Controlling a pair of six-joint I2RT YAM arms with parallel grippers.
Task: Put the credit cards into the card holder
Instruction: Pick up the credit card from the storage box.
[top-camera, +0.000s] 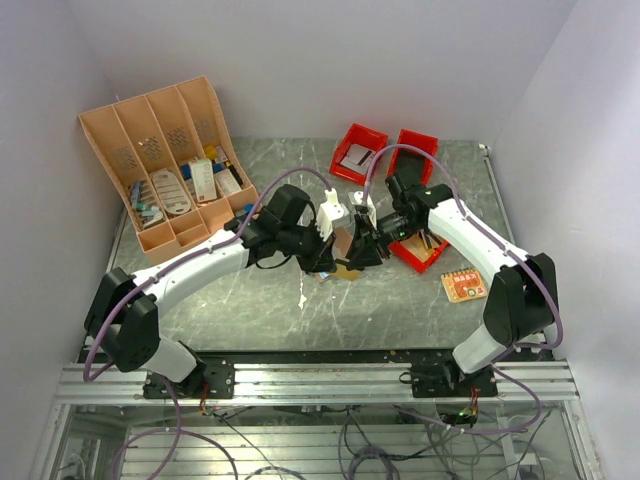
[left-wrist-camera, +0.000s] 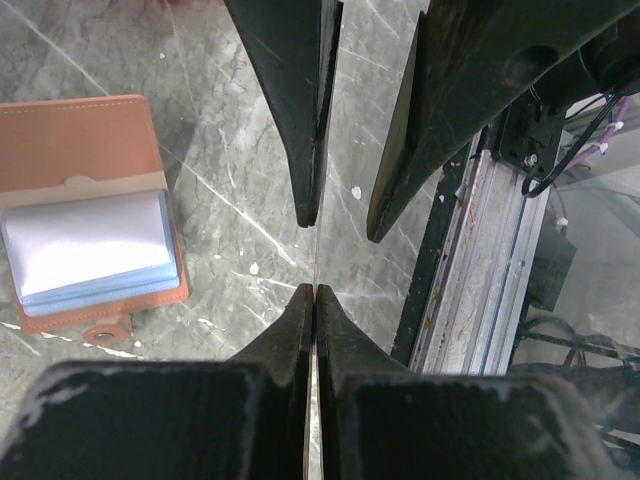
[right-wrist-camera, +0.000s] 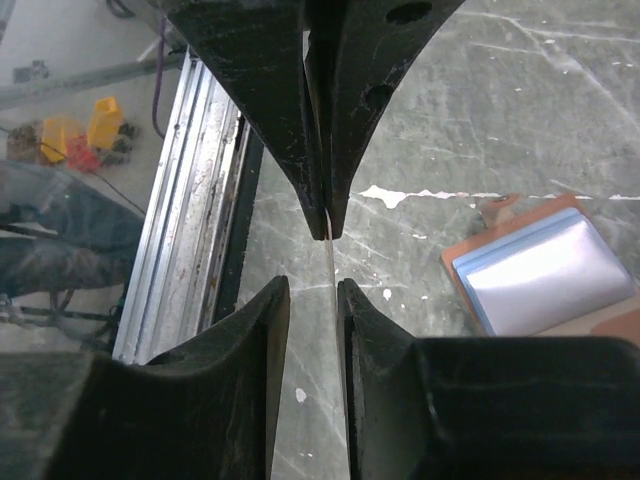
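A spiral-bound notepad, orange, is lying flat on the grey marbled table (top-camera: 250, 310) toward the near right, well apart from both grippers. Further in, at mid-table, the two arms are meeting tip to tip above the card holder (left-wrist-camera: 80, 140). It is lying open on the table, tan leather spread flat, with clear plastic sleeves (left-wrist-camera: 90, 245) facing up and the snap tab (left-wrist-camera: 103, 331) sticking out at one edge. A credit card (left-wrist-camera: 316, 262) is being held just beside the holder and above the table. It is showing edge-on as a thin line up close, but from above its colour is gold-yellow. The left gripper (left-wrist-camera: 315, 290) is pinching this card, its jaws pressed together on it. The right gripper (right-wrist-camera: 312, 285) is facing it from the opposite side, its jaws parted and straddling the card's free edge without closing on it. Beyond the grippers, a red bin (top-camera: 420, 250) is sitting under the right arm. Two more red bins (top-camera: 358, 152) are standing side by side near the far edge. At the far left, a large orange-tan slotted rack (top-camera: 98, 128) is leaning back, holding small items.
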